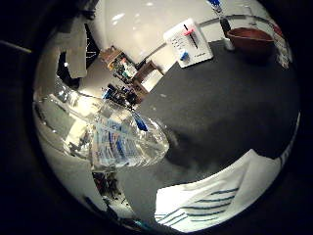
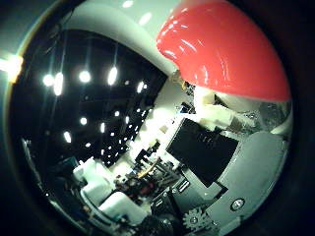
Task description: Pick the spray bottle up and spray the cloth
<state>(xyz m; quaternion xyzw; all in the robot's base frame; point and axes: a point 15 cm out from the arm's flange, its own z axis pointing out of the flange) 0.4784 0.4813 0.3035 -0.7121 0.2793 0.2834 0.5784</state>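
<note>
The spray bottle's clear body [image 1: 122,142], with a blue-printed label, fills the near part of the little finger side view and hangs above the dark table [image 1: 220,98], casting a shadow on it. Its red spray head [image 2: 221,44], with a white piece under it, looms close in the thumb side view. My right hand [image 2: 211,162] shows as black and grey parts curled in beside the head, holding the bottle. A white cloth with teal stripes [image 1: 215,196] lies flat on the table beside and below the bottle's base.
At the table's far side stand a brown bowl [image 1: 250,39] and a white board [image 1: 188,43] with a pink and a blue piece on it. Beyond the table edge are cluttered shelves [image 1: 127,68].
</note>
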